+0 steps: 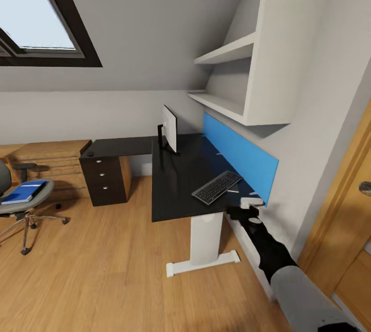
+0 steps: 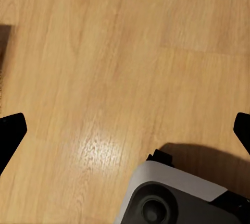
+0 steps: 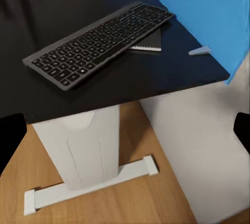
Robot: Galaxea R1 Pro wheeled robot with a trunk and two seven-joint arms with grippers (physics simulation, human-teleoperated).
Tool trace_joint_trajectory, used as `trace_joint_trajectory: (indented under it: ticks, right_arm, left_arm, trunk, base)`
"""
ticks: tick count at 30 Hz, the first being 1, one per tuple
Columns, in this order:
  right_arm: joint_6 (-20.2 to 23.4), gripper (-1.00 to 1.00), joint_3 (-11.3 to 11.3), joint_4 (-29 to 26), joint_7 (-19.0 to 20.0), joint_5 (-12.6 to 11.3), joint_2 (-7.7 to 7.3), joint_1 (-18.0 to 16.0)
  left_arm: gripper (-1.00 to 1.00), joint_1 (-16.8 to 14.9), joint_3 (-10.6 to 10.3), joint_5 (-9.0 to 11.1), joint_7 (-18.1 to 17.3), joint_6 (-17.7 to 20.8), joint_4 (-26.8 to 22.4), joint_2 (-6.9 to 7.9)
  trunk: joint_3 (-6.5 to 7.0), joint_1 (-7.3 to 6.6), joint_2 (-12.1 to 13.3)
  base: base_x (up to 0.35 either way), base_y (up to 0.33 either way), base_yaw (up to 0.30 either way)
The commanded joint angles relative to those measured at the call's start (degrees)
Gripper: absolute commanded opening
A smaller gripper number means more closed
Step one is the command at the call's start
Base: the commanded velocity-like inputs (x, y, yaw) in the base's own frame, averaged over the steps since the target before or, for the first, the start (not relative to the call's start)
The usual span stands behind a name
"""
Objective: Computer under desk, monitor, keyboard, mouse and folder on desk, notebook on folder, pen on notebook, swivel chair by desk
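Grey notebook (image 3: 147,42) under keyboard (image 3: 99,40)

I see a glossy black desk (image 3: 62,5) top beyond my right pincer (image 3: 125,130); under my left pincer (image 2: 125,130), shiny wood planks (image 2: 104,52).

The head view looks down from high across the worktop (image 1: 175,177). The right wrist view faces its near corner closely, sharing the keyboard (image 1: 217,187) (image 3: 99,41). The left wrist view faces the floor (image 2: 104,67).
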Motion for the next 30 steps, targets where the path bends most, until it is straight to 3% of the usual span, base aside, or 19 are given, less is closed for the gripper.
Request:
trace_joint_trajectory:
  ticks: [1, 2, 4, 5, 9, 14, 24, 30]
  right_arm:
    - [0.64, 1.00, -0.26, 1.71, -0.50, -0.70, -0.01, -2.06]
    - [0.90, 1.00, -0.67, 3.61, -0.48, -0.74, 0.02, -3.90]
    - [1.28, 1.00, -1.76, 15.20, -0.28, -1.12, 0.16, -12.99]
    - [1.09, 1.00, -1.96, 19.17, -0.20, -1.28, 0.22, -15.69]
    - [0.38, 1.00, -2.33, 26.48, 1.57, -2.13, 0.49, -20.35]
    - [0.29, 1.00, -2.41, 28.18, 2.82, -3.06, 1.14, -20.86]
    - [0.36, 1.00, -2.47, 28.39, 2.96, -3.35, 1.06, -20.82]
    - [0.36, 1.00, -2.55, 28.34, 2.88, -4.57, 0.90, -20.77]
  left_arm:
    - [1.00, -0.05, -0.45, 0.60, 0.31, -0.35, -0.03, 0.09]
    - [1.00, -0.05, -0.44, 0.61, 0.31, -0.47, -0.03, 0.17]
    - [1.00, -0.05, -0.44, 0.53, 0.31, -2.47, -0.03, 0.55]
    - [1.00, -0.05, -0.45, 0.51, 0.31, -3.71, -0.03, 0.64]
    - [1.00, -0.05, -0.47, 0.39, 0.23, -6.95, -0.03, 0.82]
    - [1.00, -0.05, -0.39, 0.37, 0.22, -7.33, -0.03, 1.00]
    - [1.00, -0.05, -0.36, 0.40, 0.24, -7.41, -0.03, 1.04]
    - [1.00, -0.05, 0.22, 1.50, 0.34, -7.39, -0.03, 3.05]
  trunk:
    - [-0.11, 0.01, -0.09]
    - [-0.11, 0.01, -0.09]
    - [-0.11, 0.01, -0.09]
    - [-0.11, 0.01, -0.09]
    - [-0.11, 0.01, -0.09]
    - [-0.11, 0.01, -0.09]
    - [-0.11, 0.01, -0.09]
    - [-0.11, 0.01, -0.09]
  base:
    - [0.000, 0.000, 0.000]
    - [0.000, 0.000, 0.000]
    - [0.000, 0.000, 0.000]
    - [0.000, 0.000, 0.000]
    - [0.047, 0.000, 0.000]
    - [0.263, 0.000, 0.000]
    - [0.322, 0.000, 0.000]
    - [0.324, 0.000, 0.000]
